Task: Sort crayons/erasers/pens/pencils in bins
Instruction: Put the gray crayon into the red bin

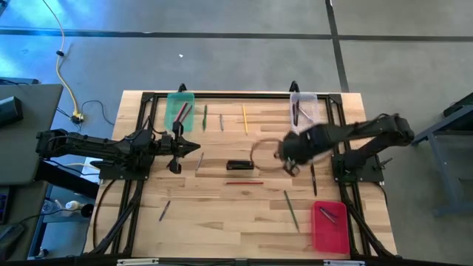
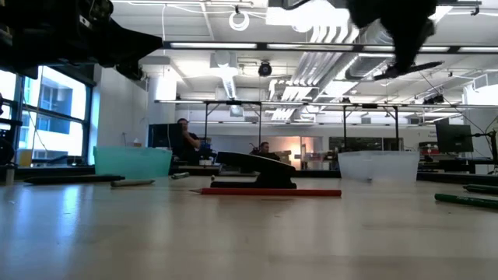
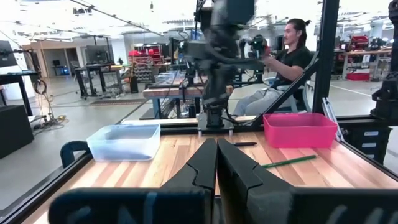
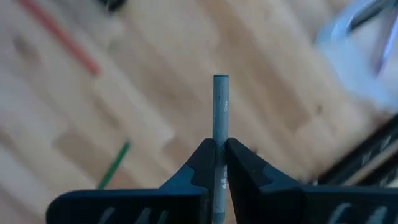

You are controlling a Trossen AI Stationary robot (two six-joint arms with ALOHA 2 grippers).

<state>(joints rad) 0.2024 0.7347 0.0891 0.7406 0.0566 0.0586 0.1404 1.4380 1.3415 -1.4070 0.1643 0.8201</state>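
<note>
- Table (image 1: 222, 214): pale wood, filling the middle of the high view; its lower edge is cut off by the frame.
- My left gripper (image 1: 194, 147): left of centre in the high view, fingers pressed together on nothing, hanging above the wood.
- My right gripper (image 4: 220, 163): right of centre in the high view, pinching a grey-blue pen (image 4: 220, 112); its lower end is hidden between my fingers.
- Bins: green bin (image 1: 179, 108) upper left, clear bin (image 1: 304, 106) upper right, red bin (image 1: 329, 225) lower right; contents hard to make out.
- Red pencil (image 1: 244, 182): lying at centre.
- No legible writing.
</note>
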